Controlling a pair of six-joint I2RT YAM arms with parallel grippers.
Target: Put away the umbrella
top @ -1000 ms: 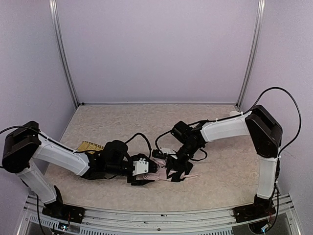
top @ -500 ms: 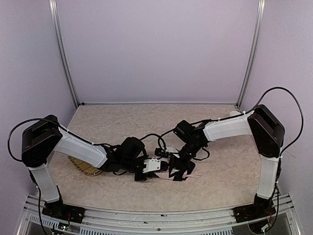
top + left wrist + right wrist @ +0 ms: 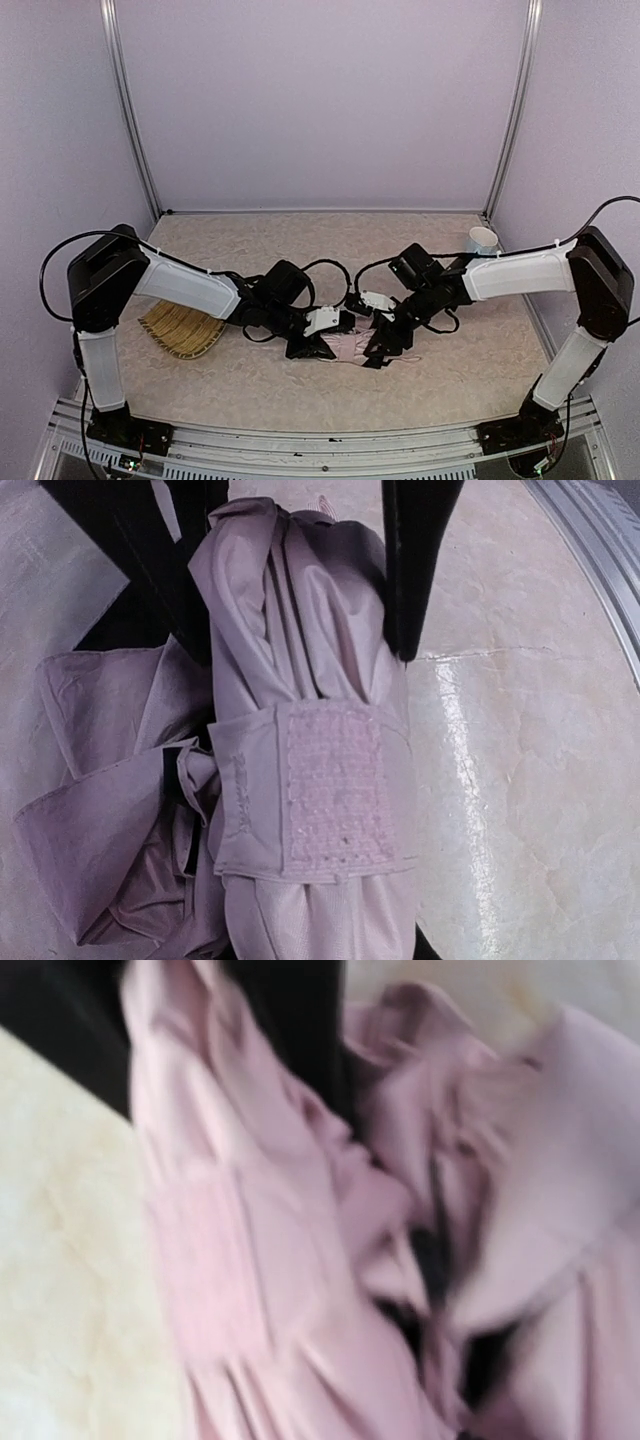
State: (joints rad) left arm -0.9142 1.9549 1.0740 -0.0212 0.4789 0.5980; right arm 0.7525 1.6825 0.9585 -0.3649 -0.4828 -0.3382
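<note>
- Two grippers meet at the umbrella (image 3: 348, 347), which lies mid-table (image 3: 300, 250), nearer the front edge.
- Long axis roughly left-right; canopy furled, strap (image 3: 335, 790) wrapped round it.
- Left gripper (image 3: 300, 650) pinches the rolled canopy.
- Right gripper (image 3: 385, 340) at the umbrella's right end; its jaws are half open; cannot tell whether they are moving, wrist view blurred.

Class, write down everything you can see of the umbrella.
The umbrella is collapsed: pale pink fabric rolled into a bundle, a strap with a fastening patch across it, loose folds and dark lining at one side. It lies on the table, with the left end effector clamped on its sides.
</note>
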